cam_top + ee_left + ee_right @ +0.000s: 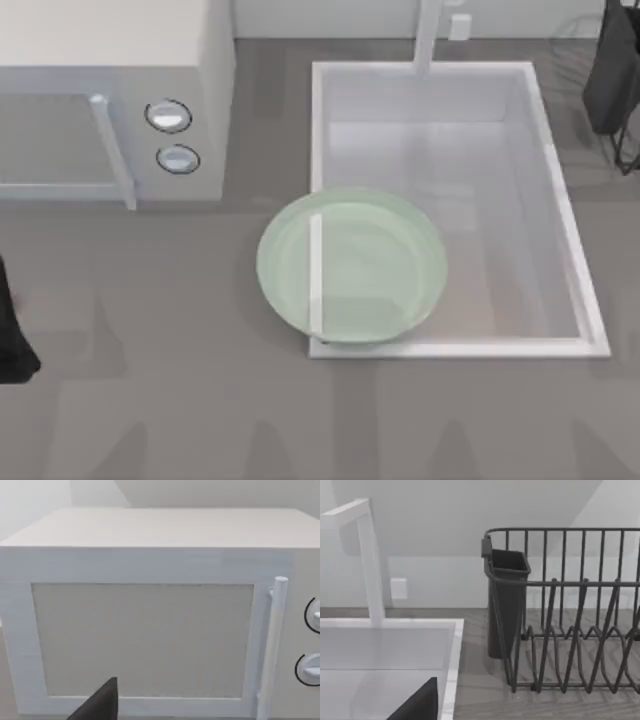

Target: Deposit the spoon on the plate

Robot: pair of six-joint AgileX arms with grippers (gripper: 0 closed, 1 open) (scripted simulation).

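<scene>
The plate (352, 265) is lying across the sink's (560, 210) near-left corner. We are judging the spoon light, stiff and slippery, best pinched mid-handle; we cannot tell either end effector's state.

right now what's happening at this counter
Nothing is being handled at the moment. The pale green plate sits on the counter, overlapping the front left corner of the sink. A microwave stands at the far left with its door shut, and a dark dish rack with a cutlery cup stands beyond the sink's right side. The left arm is at the left edge of the table, its wrist camera facing the microwave; the right arm is at the far right, facing the rack.
</scene>
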